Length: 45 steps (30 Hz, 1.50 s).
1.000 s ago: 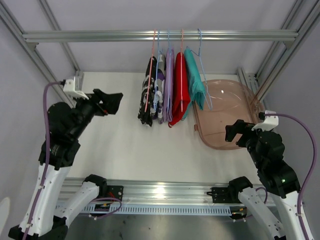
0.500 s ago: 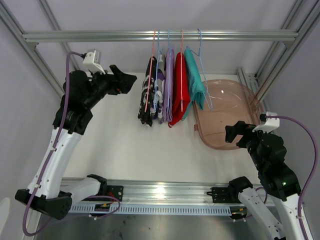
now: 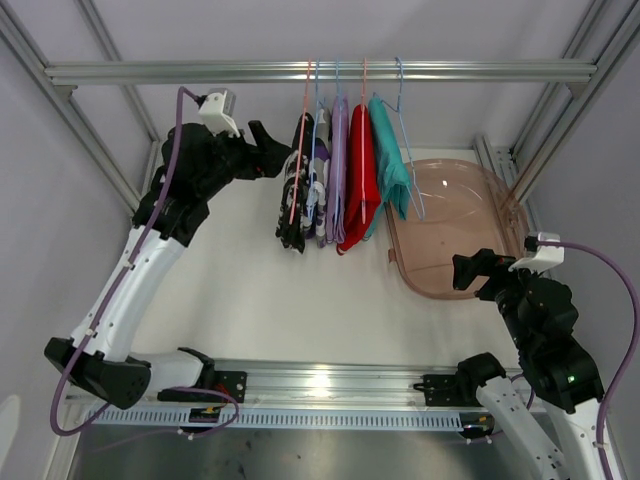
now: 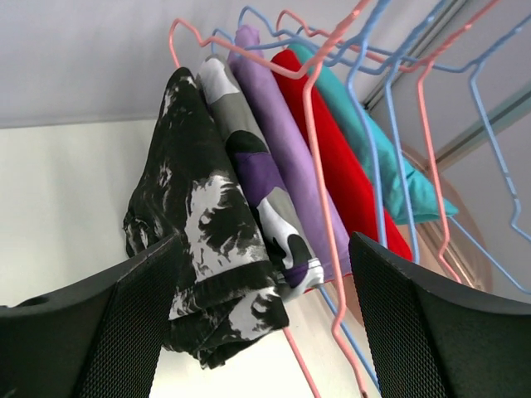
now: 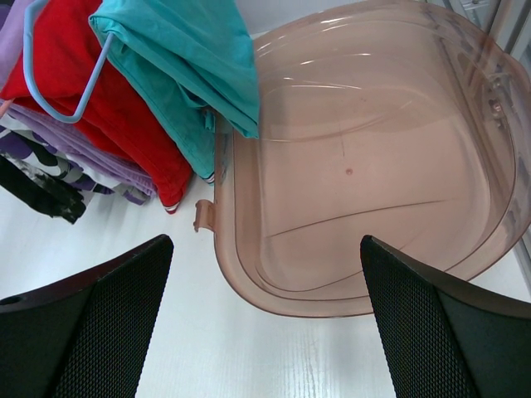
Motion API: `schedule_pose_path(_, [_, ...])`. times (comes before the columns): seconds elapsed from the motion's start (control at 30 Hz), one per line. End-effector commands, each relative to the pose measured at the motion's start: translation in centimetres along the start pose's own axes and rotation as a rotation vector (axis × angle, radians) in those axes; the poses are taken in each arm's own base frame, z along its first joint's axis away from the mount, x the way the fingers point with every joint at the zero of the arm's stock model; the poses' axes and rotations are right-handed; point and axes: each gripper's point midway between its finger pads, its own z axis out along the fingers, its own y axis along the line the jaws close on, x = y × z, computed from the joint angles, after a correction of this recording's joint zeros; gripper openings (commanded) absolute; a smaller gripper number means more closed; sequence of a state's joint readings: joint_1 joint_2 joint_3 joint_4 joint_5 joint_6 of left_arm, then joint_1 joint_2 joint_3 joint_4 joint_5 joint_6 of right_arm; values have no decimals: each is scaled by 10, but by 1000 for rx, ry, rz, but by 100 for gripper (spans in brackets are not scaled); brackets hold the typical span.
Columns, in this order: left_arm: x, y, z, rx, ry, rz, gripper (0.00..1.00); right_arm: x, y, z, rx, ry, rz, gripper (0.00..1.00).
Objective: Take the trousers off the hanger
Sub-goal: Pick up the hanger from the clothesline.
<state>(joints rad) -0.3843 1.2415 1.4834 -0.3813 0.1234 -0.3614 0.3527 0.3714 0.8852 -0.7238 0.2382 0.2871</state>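
Five trousers hang on wire hangers from the top rail (image 3: 200,72): black speckled (image 3: 293,200), purple-and-white patterned (image 3: 316,190), lilac (image 3: 338,170), red (image 3: 362,185) and teal (image 3: 392,160). My left gripper (image 3: 275,150) is open, raised just left of the black speckled pair (image 4: 191,215), which sits between the open fingers in the left wrist view, apart from them. A pink hanger (image 4: 319,166) crosses in front. My right gripper (image 3: 470,270) is open and empty, low at the right, above the table by the tub.
A translucent pink tub (image 3: 480,180) lies on the table right of the garments, empty; its near rim (image 5: 228,249) lies under the right wrist. Frame posts stand at both sides. The teal pair (image 5: 191,75) overhangs the tub's left edge.
My left arm has swung right, from the table's left side to the black speckled pair. The right arm has barely moved.
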Motion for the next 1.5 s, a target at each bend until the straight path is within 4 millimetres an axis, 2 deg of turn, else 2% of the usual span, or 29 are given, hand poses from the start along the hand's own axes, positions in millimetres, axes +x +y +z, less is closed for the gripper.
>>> schedule_pose_path(0.0, [-17,-5,3,-8,-37,46,85,-9,3,-1,-17,-45,-1,99])
schedule_pose_path(0.43, [-12,-17,23,20,-2,68,84,-9,5,-2,-29,-45,-2,99])
schedule_pose_path(0.7, [9,-12,44,-8,63,85,84,-11,3,-4,-23,-56,0,99])
schedule_pose_path(0.83, [22,-2,58,-41,104,86,84,-11,3,-6,-27,-66,2,99])
schedule_pose_path(0.9, [21,0,62,-52,105,86,84,-11,4,-6,-31,-68,1,99])
schedule_pose_path(0.93, [27,3,66,-67,124,85,84,-11,4,-6,-32,-69,1,99])
schedule_pose_path(1.0, [22,4,68,-81,116,77,83,-11,4,-7,-32,-71,-1,99])
schedule_pose_path(1.07, [21,4,69,-86,121,72,78,-11,4,-7,-35,-74,-2,100])
schedule_pose_path(1.1, [21,3,70,-86,119,76,69,-11,4,-7,-33,-73,-3,99])
schedule_pose_path(1.13, [19,1,70,-76,115,79,43,-11,4,-7,-33,-74,-4,99])
schedule_pose_path(1.23, [15,-5,70,-50,103,72,25,-11,4,-9,-39,-82,-6,99])
schedule_pose_path(1.3, [12,-9,69,-37,97,67,15,-11,3,-10,-39,-89,-12,99])
schedule_pose_path(1.47, [1,-17,68,-33,71,71,4,-6,-4,-12,-7,-76,-42,99])
